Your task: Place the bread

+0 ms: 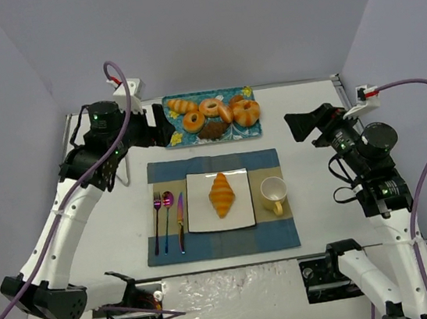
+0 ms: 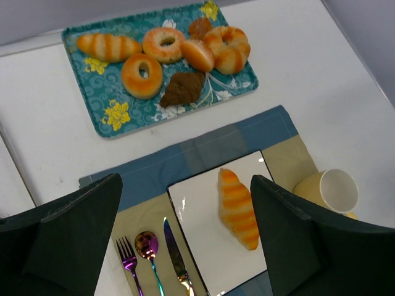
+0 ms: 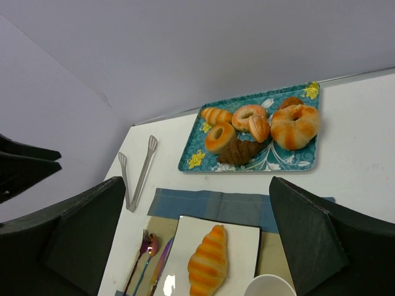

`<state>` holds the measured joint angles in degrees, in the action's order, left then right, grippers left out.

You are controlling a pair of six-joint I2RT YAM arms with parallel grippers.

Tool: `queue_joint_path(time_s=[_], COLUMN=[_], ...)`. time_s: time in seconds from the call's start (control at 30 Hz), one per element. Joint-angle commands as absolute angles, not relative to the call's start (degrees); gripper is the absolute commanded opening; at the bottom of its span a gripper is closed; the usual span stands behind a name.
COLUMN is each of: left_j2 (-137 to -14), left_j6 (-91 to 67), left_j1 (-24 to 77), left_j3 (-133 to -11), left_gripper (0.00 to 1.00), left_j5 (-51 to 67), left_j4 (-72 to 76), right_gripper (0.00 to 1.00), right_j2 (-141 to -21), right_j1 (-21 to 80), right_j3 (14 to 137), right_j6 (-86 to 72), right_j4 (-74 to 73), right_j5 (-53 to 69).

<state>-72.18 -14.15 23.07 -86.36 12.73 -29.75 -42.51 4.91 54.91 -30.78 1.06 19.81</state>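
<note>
Now bread (image 1: pixel 220 194) on plate (image 1: pixel 201 216), grippers apart

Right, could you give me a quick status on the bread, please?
Left gripper and right gripper open, empty. Croissant flat on the plate. Nothing on top of it.

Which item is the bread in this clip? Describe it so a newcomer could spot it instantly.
Find the blue-and-tan cloth placemat; a white square plate sits on it. The golden-orange ridged croissant lies alone on that plate, tapering to a point, unlike the dark brown croissant and ring donuts crowded on the teal floral tray behind.
</note>
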Motion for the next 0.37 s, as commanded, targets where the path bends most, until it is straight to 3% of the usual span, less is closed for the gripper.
queue_joint_path(time_s=[0.0,0.33], left_j2=[-70.5,-67.9], left_j6=[-13.1,-13.0], left_j1=[23.1,23.3], left_j3=[-83.8,-80.0], left_gripper=[0.82,0.82], left_j5=[18.5,18.9], left_j4=[-20.7,-18.7], right_gripper=[1.00,0.98], right_j2=[-42.4,-44.0], right_j1=[4.8,4.8], right_j3=[57.9,58.6], right_j6=[-29.8,-29.1], right_j4=[4.0,3.9], right_j5=[19.5,21.0])
